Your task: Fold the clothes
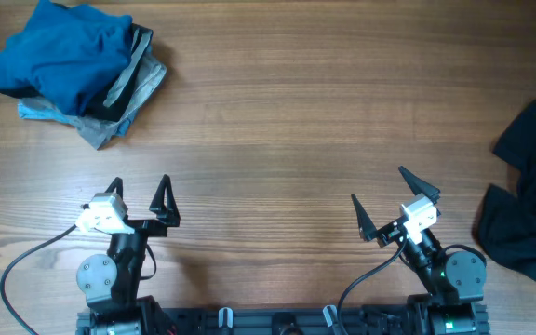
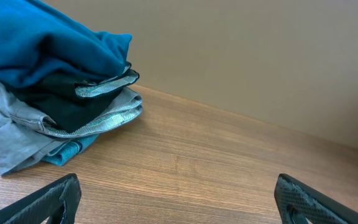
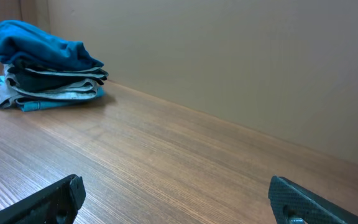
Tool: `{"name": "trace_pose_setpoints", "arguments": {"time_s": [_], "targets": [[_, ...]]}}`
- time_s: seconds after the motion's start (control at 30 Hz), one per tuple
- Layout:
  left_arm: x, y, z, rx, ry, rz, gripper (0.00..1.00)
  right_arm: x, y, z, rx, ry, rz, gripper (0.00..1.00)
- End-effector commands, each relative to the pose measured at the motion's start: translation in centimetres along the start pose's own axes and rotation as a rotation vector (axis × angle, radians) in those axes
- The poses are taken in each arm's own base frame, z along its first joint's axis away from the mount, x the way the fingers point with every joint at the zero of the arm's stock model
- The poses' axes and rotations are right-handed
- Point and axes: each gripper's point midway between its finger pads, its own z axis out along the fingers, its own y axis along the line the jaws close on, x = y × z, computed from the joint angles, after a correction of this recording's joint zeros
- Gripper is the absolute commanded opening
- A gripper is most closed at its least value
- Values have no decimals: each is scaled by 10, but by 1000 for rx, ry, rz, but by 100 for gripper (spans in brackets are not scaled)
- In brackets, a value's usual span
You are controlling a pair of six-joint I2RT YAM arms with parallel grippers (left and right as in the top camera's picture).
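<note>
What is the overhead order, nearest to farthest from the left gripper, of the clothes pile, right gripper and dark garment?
From the left gripper:
1. Clothes pile, far left corner.
2. Right gripper, alongside to its right.
3. Dark garment, at the right edge.

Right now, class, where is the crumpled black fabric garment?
The black garment lies at the wooden table's right edge in the overhead view, beside the right gripper.

Table (image 1: 277,112) centre open for passage; clothes pile (image 1: 73,70) blocks far-left corner, dark garment (image 1: 529,195) blocks right edge.
</note>
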Motion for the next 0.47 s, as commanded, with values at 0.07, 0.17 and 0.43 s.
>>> {"name": "trace_pose_setpoints", "arguments": {"time_s": [0.07,0.17,0.43], "targets": [[0,0,0,-4,-3,0,100,-2,1,0,-1,-7,-16,100],[0,0,0,-4,-4,0,100,-2,1,0,-1,-7,-16,100],[0,0,0,-4,-4,0,100,-2,1,0,-1,-7,-16,100]]}}
